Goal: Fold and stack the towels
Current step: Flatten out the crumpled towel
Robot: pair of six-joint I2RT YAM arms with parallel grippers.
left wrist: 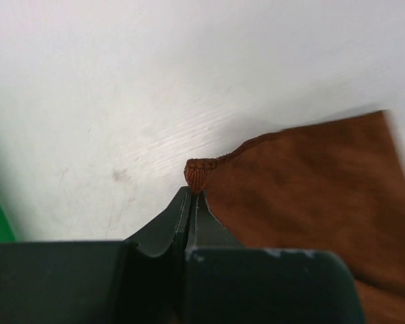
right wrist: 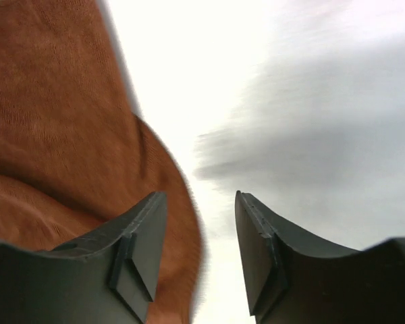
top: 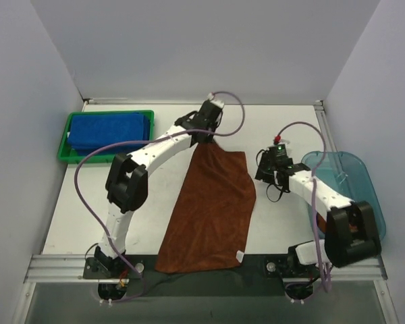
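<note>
Plainly, the brown towel point(top: 212, 209) lies spread down the middle of the table point(top: 290, 121), its near end drooping over the front edge. The blue towels point(top: 111, 129) sit folded in the green tray point(top: 63, 154) at far left. The left gripper point(left wrist: 192, 196) is pressed together on the brown towel's far-left corner, a small nub bunched above its tips. The right gripper point(right wrist: 199, 202) stands spread beside the right edge, holding nothing. It looks like soft, light, limp cloth that will sag and drag — so pinch at corners, probably the far-right one next.
</note>
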